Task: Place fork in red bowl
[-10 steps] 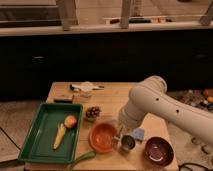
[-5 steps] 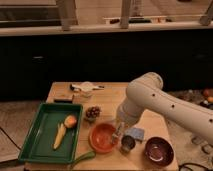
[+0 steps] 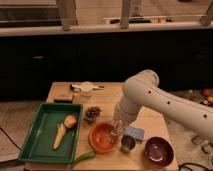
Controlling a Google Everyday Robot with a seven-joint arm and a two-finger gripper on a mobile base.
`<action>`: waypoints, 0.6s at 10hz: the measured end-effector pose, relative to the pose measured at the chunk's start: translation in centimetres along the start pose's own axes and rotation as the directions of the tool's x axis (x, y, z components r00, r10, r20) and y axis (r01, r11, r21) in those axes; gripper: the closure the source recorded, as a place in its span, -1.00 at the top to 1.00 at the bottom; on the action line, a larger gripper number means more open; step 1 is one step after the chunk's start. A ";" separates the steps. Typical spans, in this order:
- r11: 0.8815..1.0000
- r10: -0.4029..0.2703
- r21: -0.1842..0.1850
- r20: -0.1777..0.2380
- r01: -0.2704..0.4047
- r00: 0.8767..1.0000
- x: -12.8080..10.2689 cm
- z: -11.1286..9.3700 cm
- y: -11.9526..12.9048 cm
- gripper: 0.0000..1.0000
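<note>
One arm [image 3: 150, 95] bends down, tool [image 3: 116, 132] over the red bowl [image 3: 99, 141].

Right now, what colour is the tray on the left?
The tray is green, clearest in camera view; end effector over the red bowl.

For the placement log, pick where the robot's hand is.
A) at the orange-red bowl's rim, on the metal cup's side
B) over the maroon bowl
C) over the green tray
A: the hand hangs at the rim of the round, shallow orange-red bowl, next to the small metal cup and away from the green plastic tray.
</note>
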 end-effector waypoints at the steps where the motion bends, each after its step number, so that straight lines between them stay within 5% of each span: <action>1: 1.000 -0.003 0.001 0.002 0.003 1.000 0.0 0.0 -0.2 -1.00; 6: 1.000 -0.008 0.001 0.014 0.008 1.000 0.4 0.1 -0.7 -1.00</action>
